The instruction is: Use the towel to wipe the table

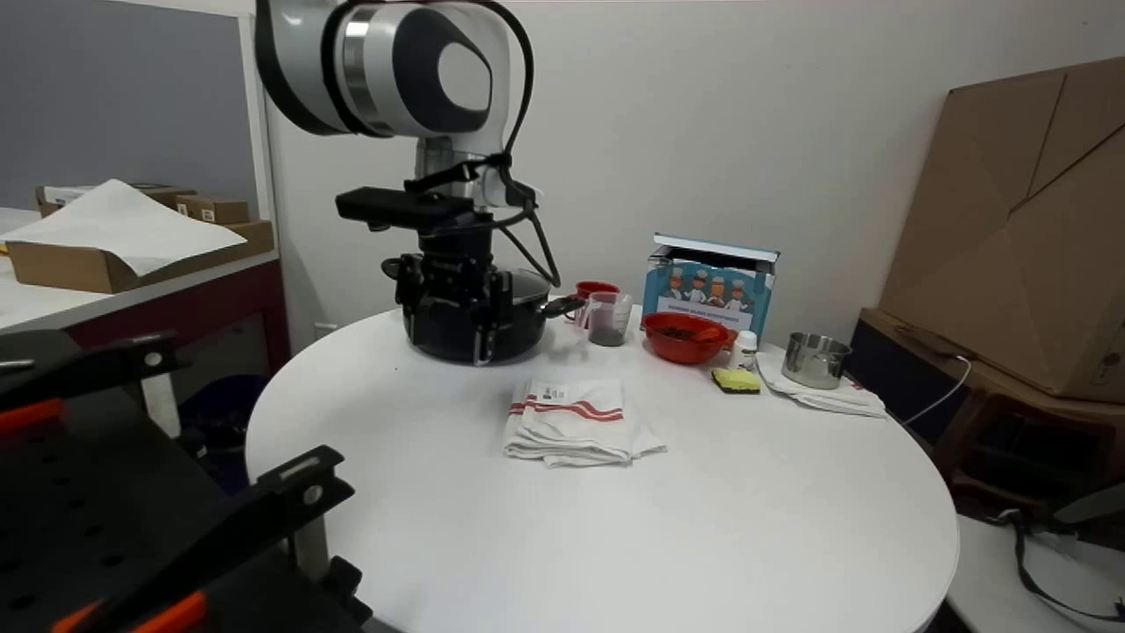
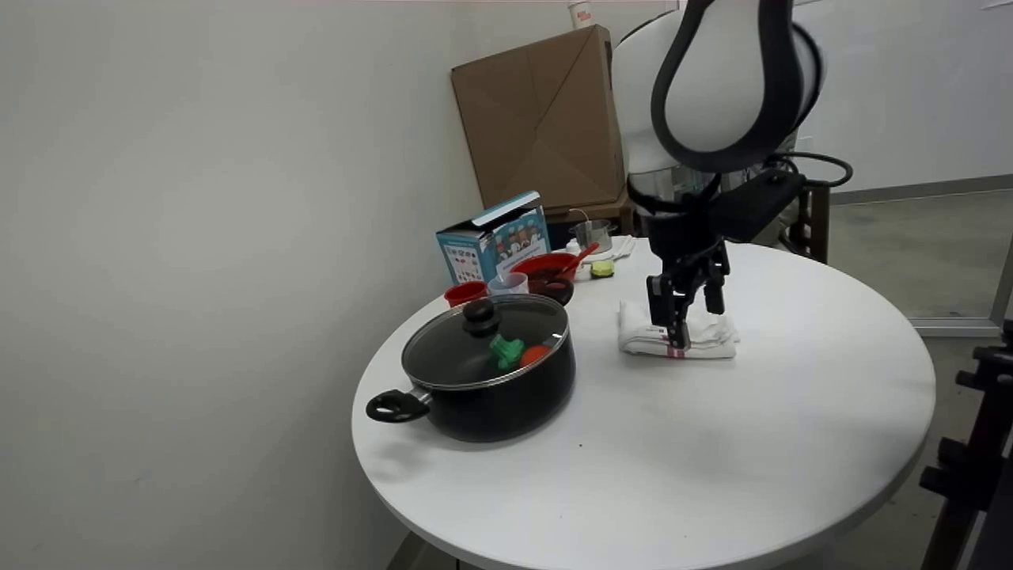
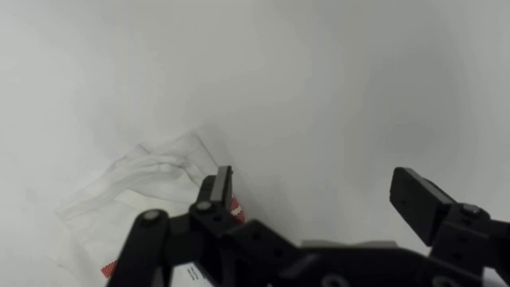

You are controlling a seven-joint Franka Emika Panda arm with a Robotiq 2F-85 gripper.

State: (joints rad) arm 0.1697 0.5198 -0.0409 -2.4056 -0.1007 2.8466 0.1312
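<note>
The towel is white with red stripes and lies folded and rumpled on the round white table. It also shows in an exterior view, partly behind the gripper. My gripper is above the table, beside the towel, in front of the black pot. In the wrist view the gripper is open with its fingers wide apart. Only bare table shows between them. The towel lies at the lower left there, partly hidden by one finger.
A black pot with a glass lid stands near the wall. A red bowl, a clear cup, a blue box, a yellow-green sponge and a metal cup on another white cloth stand along the table's back.
</note>
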